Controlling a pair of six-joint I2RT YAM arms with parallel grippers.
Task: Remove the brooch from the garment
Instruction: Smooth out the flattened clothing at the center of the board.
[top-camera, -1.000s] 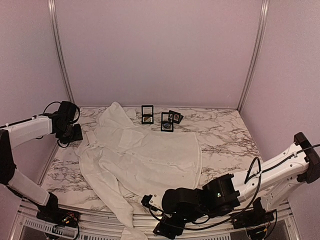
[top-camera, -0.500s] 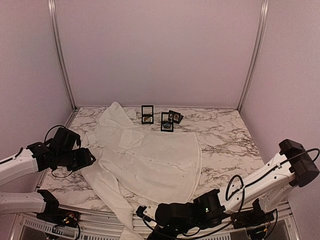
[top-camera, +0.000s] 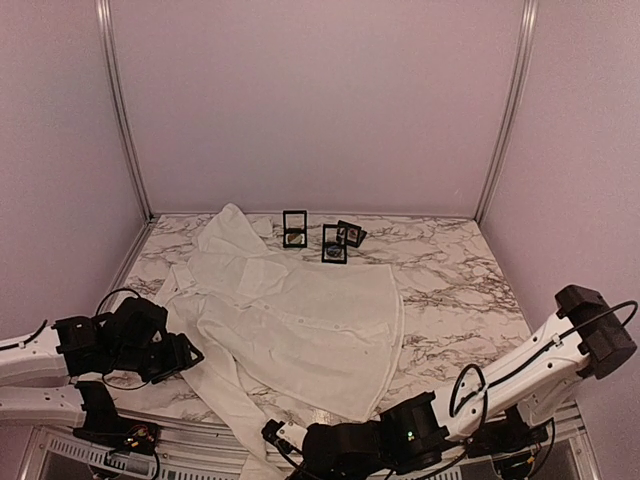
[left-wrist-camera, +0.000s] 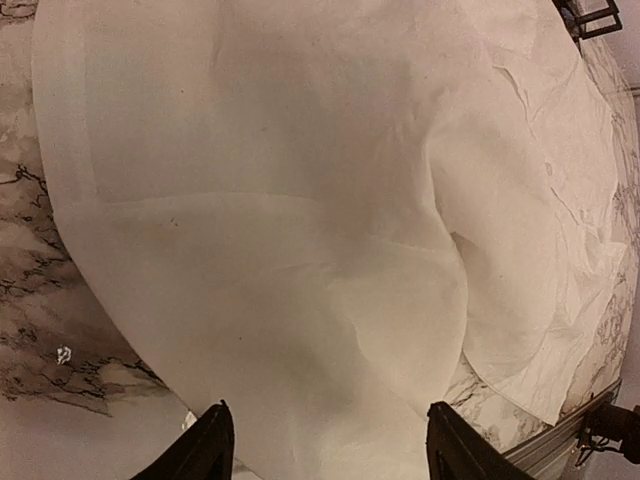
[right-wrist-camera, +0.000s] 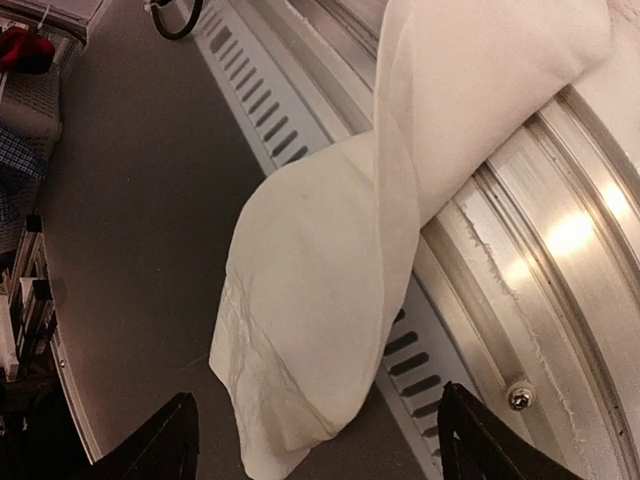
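The garment (top-camera: 300, 320) is a white shirt spread across the marble table (top-camera: 450, 280), with one sleeve (right-wrist-camera: 330, 300) hanging over the front edge. No brooch shows on it in any view. My left gripper (top-camera: 185, 352) hovers low over the shirt's left edge. In the left wrist view the gripper (left-wrist-camera: 330, 455) is open above plain white cloth (left-wrist-camera: 300, 200), with nothing between its fingers. My right gripper (top-camera: 272, 432) sits above the table's front edge. It is open (right-wrist-camera: 320, 440), and the hanging cuff lies just ahead of its fingertips (right-wrist-camera: 170, 435).
Three small black display frames (top-camera: 294, 228) (top-camera: 334, 243) (top-camera: 350, 233) stand at the back behind the shirt's body. The table's aluminium front rail (right-wrist-camera: 540, 260) runs beside the hanging sleeve. A slotted panel (right-wrist-camera: 420, 350) and dark floor lie below. Pale walls close in three sides.
My left arm swung from the back left wall down to the shirt's near left edge, and its jaws widened. My right arm sank lower and leftward along the front edge.
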